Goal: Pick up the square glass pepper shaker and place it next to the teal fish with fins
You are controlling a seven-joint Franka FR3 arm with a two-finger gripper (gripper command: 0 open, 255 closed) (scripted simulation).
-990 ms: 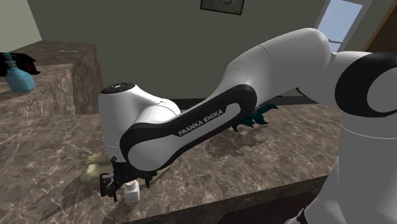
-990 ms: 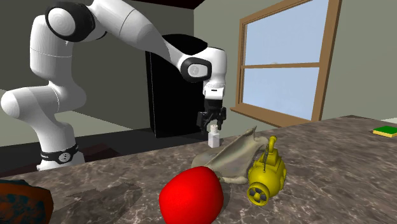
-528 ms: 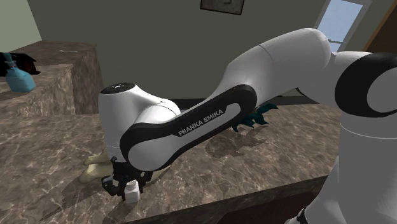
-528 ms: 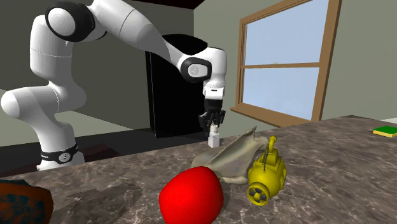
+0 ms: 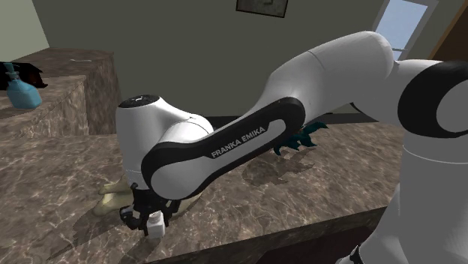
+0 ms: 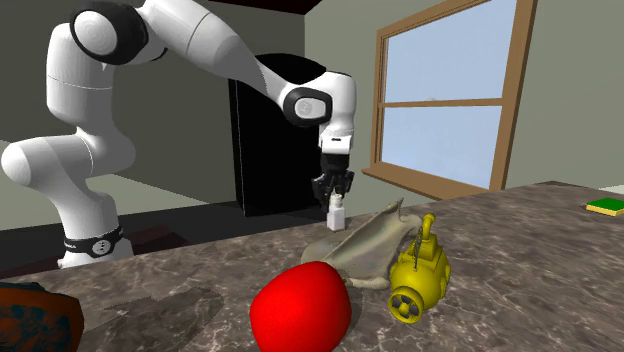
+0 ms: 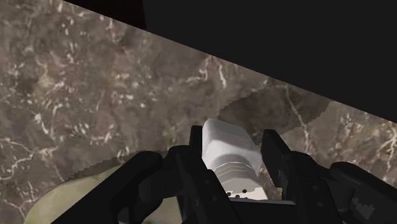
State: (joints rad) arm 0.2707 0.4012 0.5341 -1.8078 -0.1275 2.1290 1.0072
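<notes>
Brown veined marble countertop (image 6: 520, 260), one long slab; a higher ledge (image 5: 67, 97) of the same stone at 10 o'clock in the shoulder view. On the ledge: teal spray bottle (image 5: 21, 91), upright. On the main slab, second exterior view: crumpled beige cloth (image 6: 365, 245) near centre; white shaker (image 6: 338, 214) just beside it at 11 o'clock, base contact with the stone not discernible. Red ball (image 6: 300, 307) at 7 o'clock from the cloth. Yellow toy submarine (image 6: 418, 280) at 4 o'clock, against the cloth's edge. Green-and-yellow sponge (image 6: 605, 208) well apart at 3 o'clock. Teal fish (image 5: 304, 139) on the slab at 2 o'clock in the shoulder view, partly hidden.
</notes>
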